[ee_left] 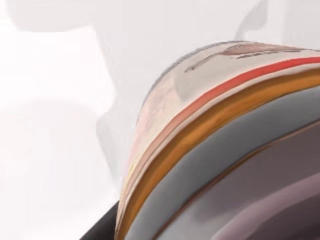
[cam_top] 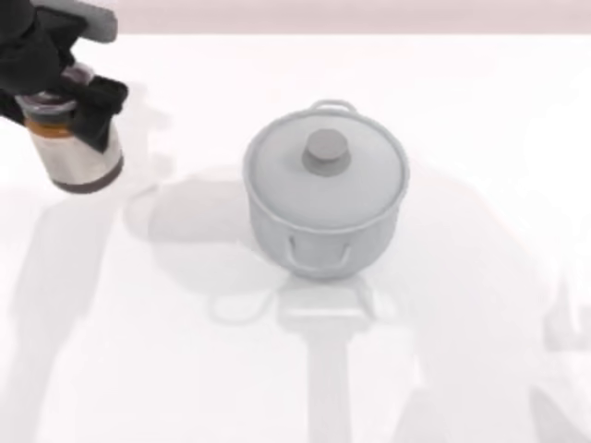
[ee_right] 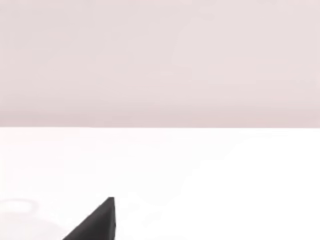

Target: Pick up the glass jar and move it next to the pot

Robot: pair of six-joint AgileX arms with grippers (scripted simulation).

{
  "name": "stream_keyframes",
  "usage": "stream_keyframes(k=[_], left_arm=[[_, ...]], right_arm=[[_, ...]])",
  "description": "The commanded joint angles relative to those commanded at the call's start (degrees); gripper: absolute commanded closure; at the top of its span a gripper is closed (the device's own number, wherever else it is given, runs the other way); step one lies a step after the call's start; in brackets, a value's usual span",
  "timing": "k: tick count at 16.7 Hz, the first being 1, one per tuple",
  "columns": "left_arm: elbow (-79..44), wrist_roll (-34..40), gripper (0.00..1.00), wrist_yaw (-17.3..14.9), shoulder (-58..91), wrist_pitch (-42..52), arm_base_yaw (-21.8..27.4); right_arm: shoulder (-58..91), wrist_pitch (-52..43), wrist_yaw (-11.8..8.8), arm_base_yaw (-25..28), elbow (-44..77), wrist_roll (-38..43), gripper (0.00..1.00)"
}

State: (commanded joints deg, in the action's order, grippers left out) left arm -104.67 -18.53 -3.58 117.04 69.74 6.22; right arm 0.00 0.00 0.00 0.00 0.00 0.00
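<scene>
The glass jar (cam_top: 81, 152), with a whitish label and an amber band, hangs at the table's far left, tilted a little. My left gripper (cam_top: 65, 100) is shut on its upper part from above. The jar (ee_left: 225, 130) fills the left wrist view, with one dark finger (ee_left: 100, 229) against its side. The pale grey pot (cam_top: 323, 194), with domed lid, round knob and loop handles, stands at the table's middle, well to the right of the jar. My right arm is outside the top view; its wrist view shows one dark fingertip (ee_right: 102, 222) with nothing beside it.
The jar's shadow (cam_top: 175, 208) lies on the white table between the jar and the pot. A pale wall (cam_top: 351, 14) runs along the table's far edge. Bare table surrounds the pot on every side.
</scene>
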Motion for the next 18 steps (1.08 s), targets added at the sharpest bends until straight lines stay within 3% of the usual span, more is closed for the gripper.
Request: stream_keyframes(k=[5,8,11,18], left_arm=[[6.1,22.6,1.00,3.7,-2.0,-5.2,7.0],[9.4,32.0,1.00,5.4,-2.9,-7.6,10.4],[11.1,36.0,1.00,6.2,-3.2,-8.6,12.0],[12.8,35.8,1.00,6.3,-2.1,-10.9,11.6]], right_arm=[[0.0,0.0,0.0,0.0,0.0,0.0,0.00],[0.0,0.0,0.0,0.0,0.0,0.0,0.00],[0.0,0.0,0.0,0.0,0.0,0.0,0.00],[0.0,0.0,0.0,0.0,0.0,0.0,0.00]])
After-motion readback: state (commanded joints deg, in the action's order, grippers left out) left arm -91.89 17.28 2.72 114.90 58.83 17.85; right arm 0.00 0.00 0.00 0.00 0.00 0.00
